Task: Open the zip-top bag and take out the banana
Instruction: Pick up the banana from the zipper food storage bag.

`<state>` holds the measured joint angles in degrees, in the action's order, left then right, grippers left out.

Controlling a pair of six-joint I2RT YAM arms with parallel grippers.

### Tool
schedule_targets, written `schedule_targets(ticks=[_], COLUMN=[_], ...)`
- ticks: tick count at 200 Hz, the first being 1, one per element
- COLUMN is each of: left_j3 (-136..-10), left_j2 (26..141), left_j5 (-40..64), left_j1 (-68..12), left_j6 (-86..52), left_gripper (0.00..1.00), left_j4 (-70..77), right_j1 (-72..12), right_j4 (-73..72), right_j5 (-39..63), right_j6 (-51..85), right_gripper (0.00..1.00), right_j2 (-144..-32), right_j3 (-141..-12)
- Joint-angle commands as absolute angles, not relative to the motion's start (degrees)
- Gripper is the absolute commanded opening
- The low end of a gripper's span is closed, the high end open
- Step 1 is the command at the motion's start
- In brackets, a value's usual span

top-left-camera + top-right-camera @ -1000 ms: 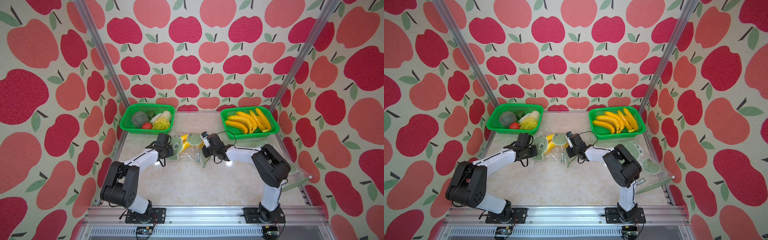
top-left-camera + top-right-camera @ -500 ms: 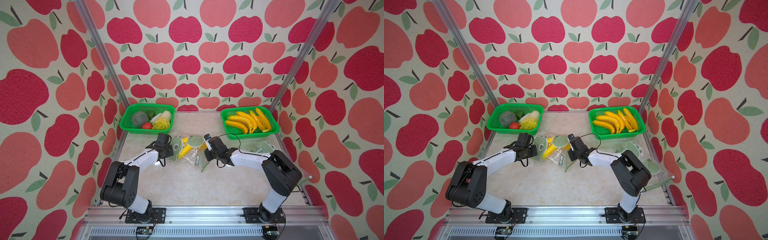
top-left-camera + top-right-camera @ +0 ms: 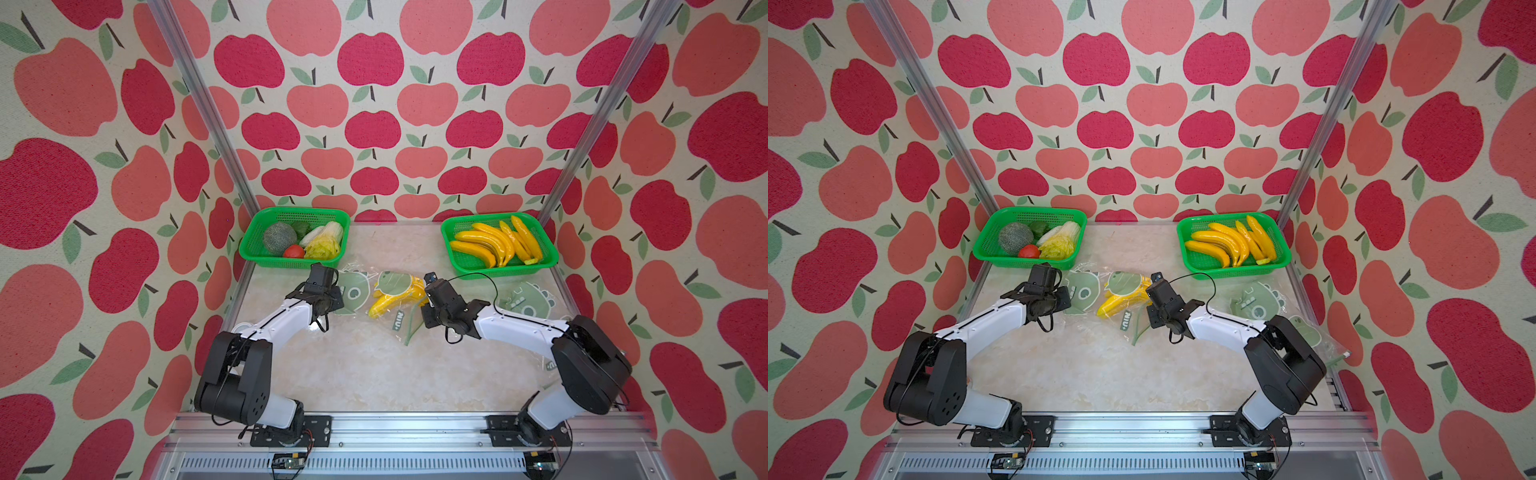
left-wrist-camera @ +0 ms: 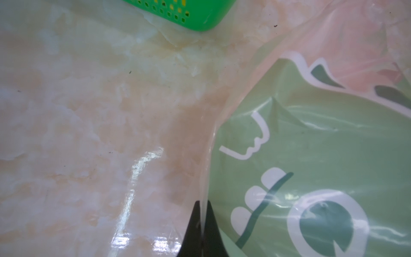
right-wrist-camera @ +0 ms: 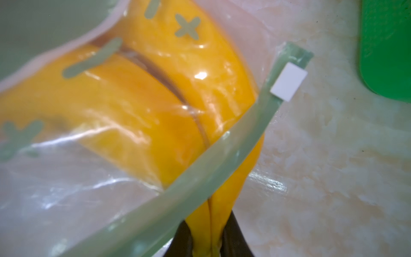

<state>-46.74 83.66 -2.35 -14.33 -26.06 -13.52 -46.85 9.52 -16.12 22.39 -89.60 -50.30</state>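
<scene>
Since a second ago the right end effector point(image 5: 209, 244) has drawn back toward the right and slightly nearer, and the banana point(image 3: 392, 301) has come with it; its black fingers point(image 5: 233, 235) are pressed onto the banana's narrow stem end, pinching it; the green zip strip point(image 5: 222, 155) curves across the fruit just beyond them, with a small white tab point(image 5: 288, 82) near the strip's end; the stem end sticks out past the strip, while the rest lies under the film of the zip-top bag point(image 3: 353, 291), mid-surface point(image 3: 365, 374) between the two arms; the left end effector point(image 4: 201, 224) has not shifted and pinches the bag's clear left edge, jaws pressed together on the film; a vegetable basket point(image 3: 282, 262) sits far left, a banana basket point(image 3: 498, 272) far right; another printed bag point(image 3: 528, 299) lies on the right, beside the right arm.
</scene>
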Motion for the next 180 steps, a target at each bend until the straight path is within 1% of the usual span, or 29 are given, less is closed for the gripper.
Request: schedule_targets(ticks=[1,46,82,112,137,180], left_j3=[-45.4,-45.6,-45.8,-45.6,-45.5,-45.6], left_j2=[82.7,83.0,83.1,83.1,83.5,84.1], left_j5=[-4.7,-4.2,-4.2,-4.0,-3.7,-3.3], left_j1=[-13.1,-12.8,-12.4,-12.1,-12.2,-12.1], left_j6=[-26.6,-27.0,-26.9,-26.9,-26.9,-27.0], left_gripper=[0.0,0.0,0.0,0.0,0.0,0.0], left_j4=[-15.0,-14.9,-15.3,-15.2,-14.9,-14.7], right_j1=[-46.1,-46.2,-45.1,-41.6,-38.3,-30.8], right_j4=[13.9,14.2,17.7,20.4,21.4,23.5], right_j5=[-20.3,-20.0,-24.0,-26.8,-26.8,-25.3], right_j6=[27.1,28.1,30.2,31.7,30.7,27.8], right_gripper=[0.13,0.12,0.11,0.1,0.1,0.1], right_j2=[-86.8,-84.1,-80.9,-75.3,-68.9,-63.5], right_j3=[-49.0,-46.6,-45.9,-44.1,-43.4,-47.2])
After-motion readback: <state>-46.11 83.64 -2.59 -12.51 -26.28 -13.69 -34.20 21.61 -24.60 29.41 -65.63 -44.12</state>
